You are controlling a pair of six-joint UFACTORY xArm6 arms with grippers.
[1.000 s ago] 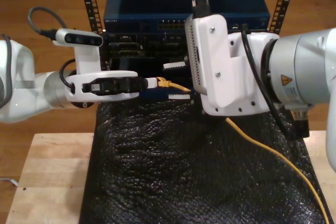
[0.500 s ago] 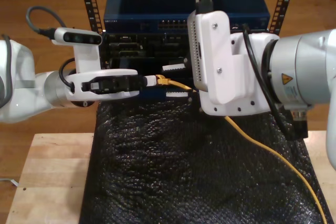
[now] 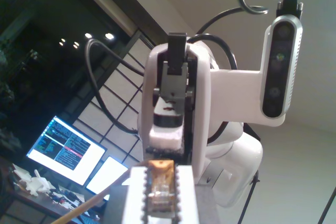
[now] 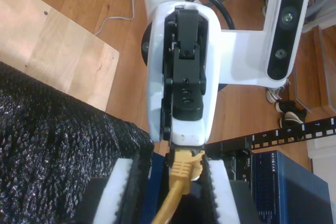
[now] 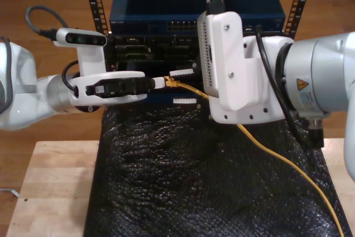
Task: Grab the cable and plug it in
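Note:
The yellow cable [image 5: 266, 151] runs from the lower part of the exterior view's right, over the black mat, up to its clear plug [image 5: 166, 81]. My first gripper [image 5: 161, 81], reaching in from the exterior view's left, is shut on that plug; in its own wrist view the plug [image 3: 160, 187] sits between the toothed white pads of my first gripper [image 3: 160, 174]. My second gripper [image 5: 178, 86], on the big arm at the exterior view's right, is open. Its two white fingers straddle the cable [image 4: 176, 192] just behind the plug without touching it. My second gripper [image 4: 170, 163] faces the first gripper.
Behind both grippers stands a rack with a blue network switch [image 5: 166, 9] and darker equipment [image 5: 138, 48] beneath it. A black bubble mat [image 5: 194, 181] covers the wooden table [image 5: 50, 192]. Thick black robot cables [image 5: 272, 65] hang beside the second arm.
The first gripper has lifted the plug slightly. The second gripper's body has shifted a little upward; its fingers stay apart around the cable.

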